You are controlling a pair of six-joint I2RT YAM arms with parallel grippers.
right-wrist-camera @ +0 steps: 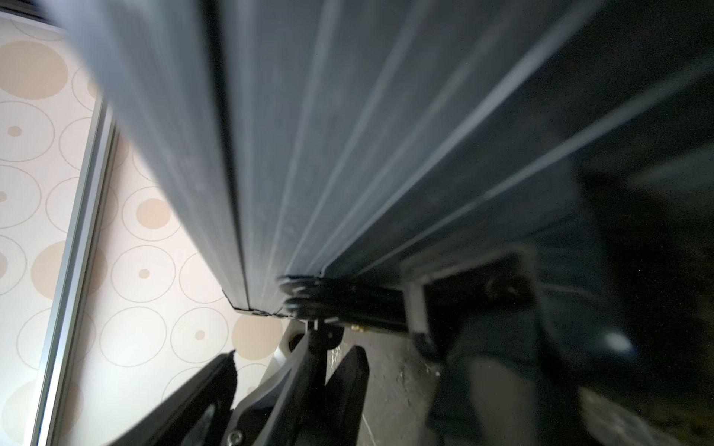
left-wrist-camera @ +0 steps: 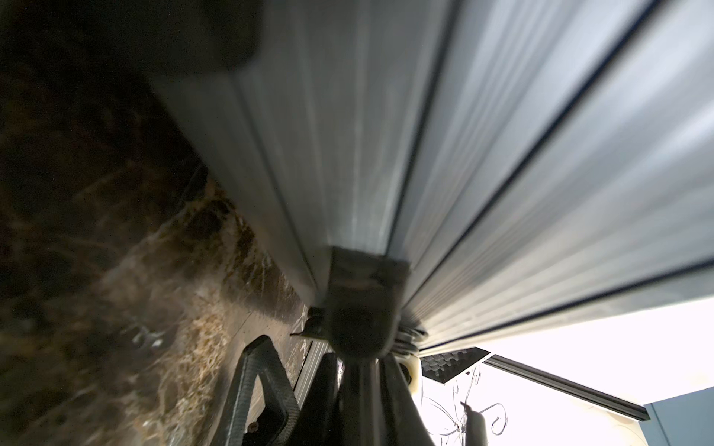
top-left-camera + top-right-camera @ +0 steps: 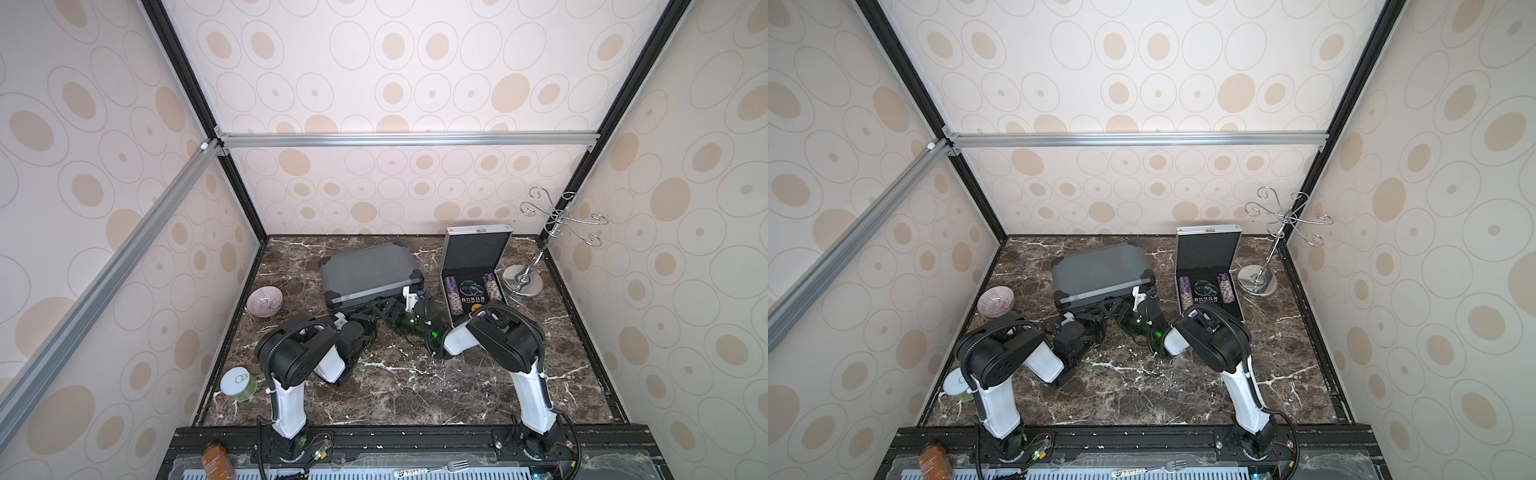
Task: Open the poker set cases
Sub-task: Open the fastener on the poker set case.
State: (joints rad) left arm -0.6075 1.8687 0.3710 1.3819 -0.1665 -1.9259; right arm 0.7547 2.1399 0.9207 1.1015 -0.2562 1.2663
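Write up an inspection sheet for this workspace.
Surface: dark marble tabletop, white veins.
Job's things: grey case, lid down; silver case open, lid upright, chips inside.
Clutter: bowl, can, wire stand on the table; jar, fork on front rail.
Grippers: left gripper shut at grey case's front latch; right gripper open beside it.
Cables: black hoses loop over both arms.
Surroundings: circle-patterned walls, aluminium frame.

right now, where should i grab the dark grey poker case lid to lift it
Grip the lid's front lip, coming from the robot's side. The dark grey case lies closed with its seam facing that side, so the hinge is probably along the far edge.
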